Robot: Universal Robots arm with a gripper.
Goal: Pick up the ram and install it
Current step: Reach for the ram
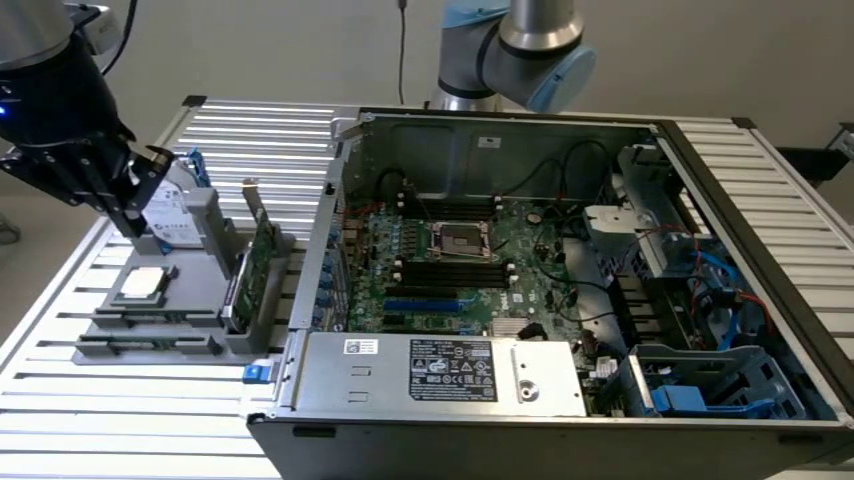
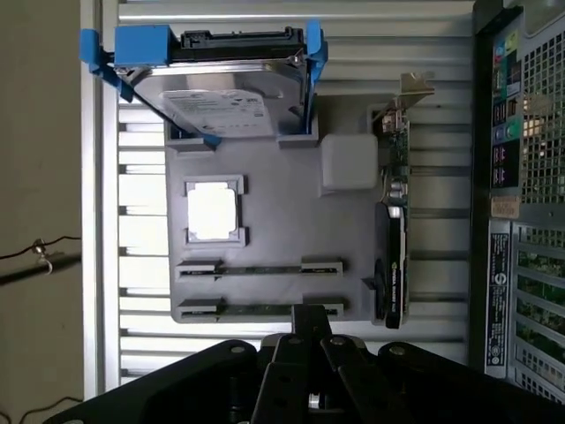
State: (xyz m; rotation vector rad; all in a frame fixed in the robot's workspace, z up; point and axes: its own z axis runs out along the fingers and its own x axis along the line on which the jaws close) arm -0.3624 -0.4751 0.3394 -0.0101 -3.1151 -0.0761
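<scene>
Two ram sticks lie edge-up in slots of a grey holder (image 2: pixel 274 230): one ram stick (image 2: pixel 260 269) and a second ram stick (image 2: pixel 256 309) closer to my fingers. In the exterior view they are thin strips (image 1: pixel 144 320) at the holder's front. My black gripper (image 1: pixel 139 226) hangs above the holder's rear at the exterior view's left, near the hard drive. In the wrist view the gripper (image 2: pixel 311 320) has its fingers together with nothing between them, just over the nearer stick's end. Black memory slots (image 1: pixel 454 270) lie on the motherboard inside the open case.
The holder also carries a hard drive in blue rails (image 2: pixel 221 79), a square silver processor (image 2: pixel 212 210) and an upright green expansion card (image 1: pixel 260 265). The open computer case (image 1: pixel 561 280) stands to the exterior view's right, with a power supply box (image 1: pixel 441 370) at its front.
</scene>
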